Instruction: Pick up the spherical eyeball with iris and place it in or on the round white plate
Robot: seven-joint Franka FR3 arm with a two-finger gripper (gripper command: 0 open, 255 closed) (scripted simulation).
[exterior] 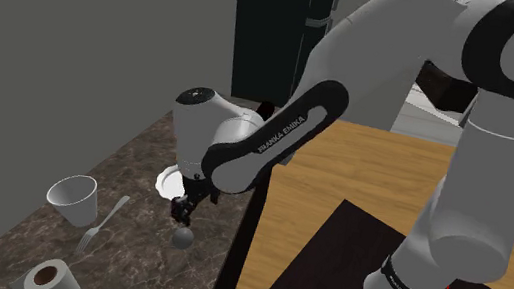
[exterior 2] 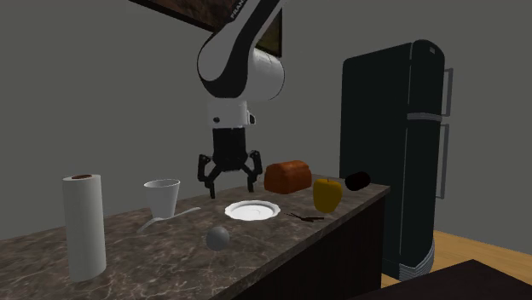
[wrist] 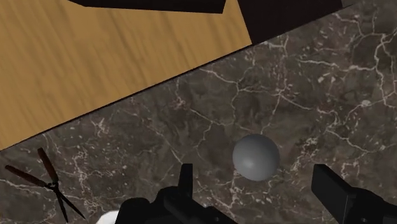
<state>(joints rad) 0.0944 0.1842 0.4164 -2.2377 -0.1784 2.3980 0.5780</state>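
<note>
Dark marbled surface (exterior 2: 153, 277) carries all the things you need. Nearest in the second exterior view lies the grey ball (exterior 2: 218, 238), which you should take for the eyeball, though no iris shows on it. It rests free on the surface, not far from the edge. Behind it is the white plate (exterior 2: 252, 210), near but not touching. The jaws hang above, standing apart and holding nothing; in the wrist view the ball sits between them, untouched. You are, I judge, at the approach step, before the grasp. Next you need a straight descent and a gentle closing, because a round ball can roll away. Farther back stand a brown loaf (exterior 2: 290, 176) and a dark fridge (exterior 2: 401, 153).
</note>
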